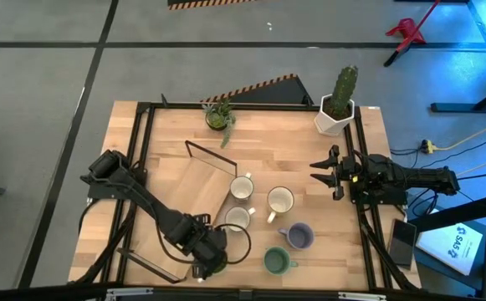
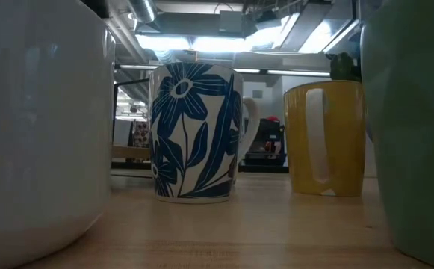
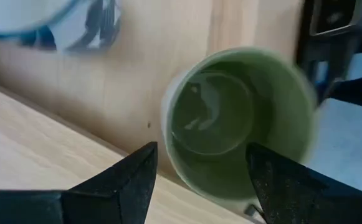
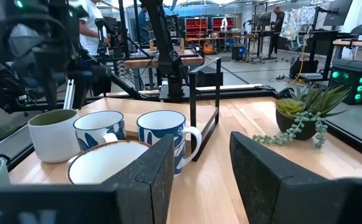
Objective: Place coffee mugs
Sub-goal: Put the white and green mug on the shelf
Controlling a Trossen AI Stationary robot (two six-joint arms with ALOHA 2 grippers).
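Note:
In the left wrist view a pale green mug [image 3: 237,124] stands upright, its mouth toward the camera. My open left gripper [image 3: 199,155] hovers over it near the table's near edge [image 1: 212,255], one finger [image 3: 131,180] outside its wall and the other [image 3: 280,180] over its rim. The gripper hides this mug from above. Two blue-flowered white mugs [image 1: 242,187] [image 1: 238,217], a yellow mug [image 1: 280,200], a lavender mug [image 1: 299,236] and a green mug [image 1: 278,261] stand on their bases on the table. My right gripper [image 1: 322,171] waits open at the table's right side.
A light wooden tray [image 1: 176,180] with black wire handles lies left of the mugs, its edge beside the pale green mug [image 3: 56,149]. A small trailing plant [image 1: 218,115] and a cactus in a white pot [image 1: 336,104] stand along the far edge. People move in the room beyond.

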